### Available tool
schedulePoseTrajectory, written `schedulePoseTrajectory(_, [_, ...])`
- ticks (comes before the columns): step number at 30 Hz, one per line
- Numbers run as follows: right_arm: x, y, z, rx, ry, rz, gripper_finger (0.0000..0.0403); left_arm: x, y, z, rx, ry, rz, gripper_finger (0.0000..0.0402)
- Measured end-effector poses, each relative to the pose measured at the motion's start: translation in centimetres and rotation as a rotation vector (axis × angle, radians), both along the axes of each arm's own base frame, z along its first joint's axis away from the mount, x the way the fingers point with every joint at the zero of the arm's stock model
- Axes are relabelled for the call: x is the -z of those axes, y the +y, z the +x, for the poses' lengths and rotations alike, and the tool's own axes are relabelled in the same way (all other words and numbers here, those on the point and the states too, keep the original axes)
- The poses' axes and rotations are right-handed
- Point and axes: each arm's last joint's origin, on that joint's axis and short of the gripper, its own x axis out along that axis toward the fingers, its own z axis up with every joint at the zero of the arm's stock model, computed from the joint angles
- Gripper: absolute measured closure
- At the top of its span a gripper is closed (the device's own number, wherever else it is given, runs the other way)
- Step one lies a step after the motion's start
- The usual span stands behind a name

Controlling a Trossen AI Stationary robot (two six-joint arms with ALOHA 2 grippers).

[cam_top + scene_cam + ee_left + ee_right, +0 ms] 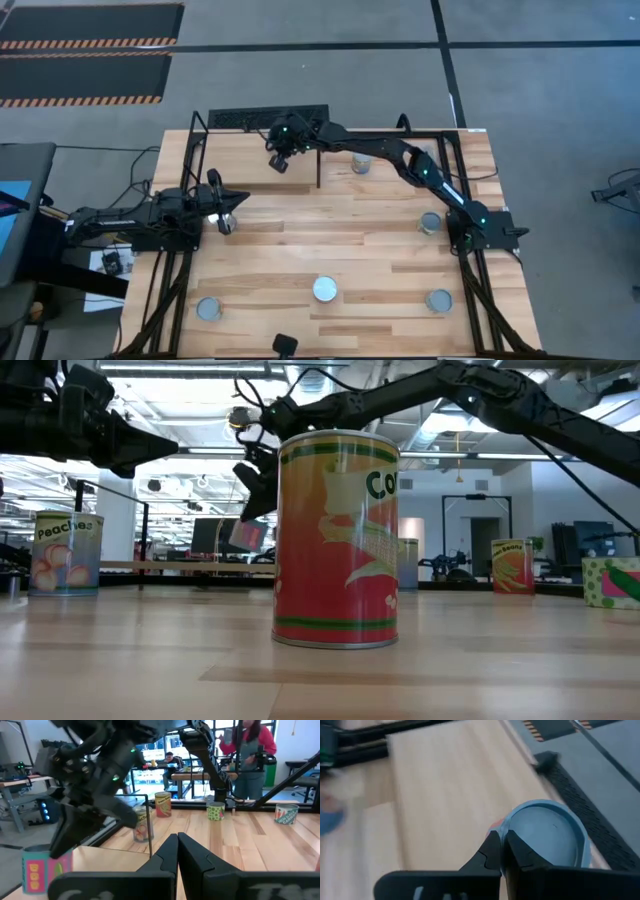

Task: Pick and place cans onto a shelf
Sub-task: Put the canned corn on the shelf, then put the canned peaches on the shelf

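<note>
The left arm waits at the table's left edge. Its hand [240,201] has its 2 fingers pressed together on nothing, and 1 can [226,225] stands just beside it.

The work is further along, at the back of the table. The right arm reaches across from the right side, and its hand [278,161] hangs over the right part of the shelf [240,170]. This hand is far nearer the shelf than the left one. In the right wrist view its fingers [492,851] are nearly together, and they seem to pinch the rim of the pink can [547,837] (a thin grip, at the lid's edge only).

The coming move turns on the can and the board. The can lies directly below the hand. Its silver lid faces up towards the fingers and its base faces the shelf. Its long axis is close to upright, though the low view shows it leaning a little. There it also seems to sit clear of the wood, so I judge it not yet set down. The move to come is a short, straight lowering, and a lean could land it on an edge.

To the right, another can [361,163] stands beyond the shelf's right end. 4 more stand well apart on the table.
</note>
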Motion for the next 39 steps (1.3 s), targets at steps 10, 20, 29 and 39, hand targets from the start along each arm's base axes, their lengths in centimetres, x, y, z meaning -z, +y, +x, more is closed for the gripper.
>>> schedulePoseTrajectory(10, [0.5, 2.5, 0.4, -0.036, 0.081, -0.009, 0.0391, 0.0, 0.0, 0.0, 0.0, 0.0, -0.001, 0.04])
schedulePoseTrajectory(20, [0.7, 2.4, 0.2, -0.034, 0.105, -0.002, 0.0364, 0.0, 0.0, 0.0, 0.0, 0.001, -0.003, 0.04])
schedulePoseTrajectory(29, [0.7, 2.4, 0.1, -0.034, 0.107, -0.001, 0.0327, 0.1, 0.0, 0.0, 0.0, 0.011, -0.004, 0.04])
schedulePoseTrajectory(39, [-0.5, 2.8, -0.2, -0.078, 0.116, -0.049, 0.0292, 0.2, 0.0, 0.0, 0.0, 0.024, -0.005, 0.04])
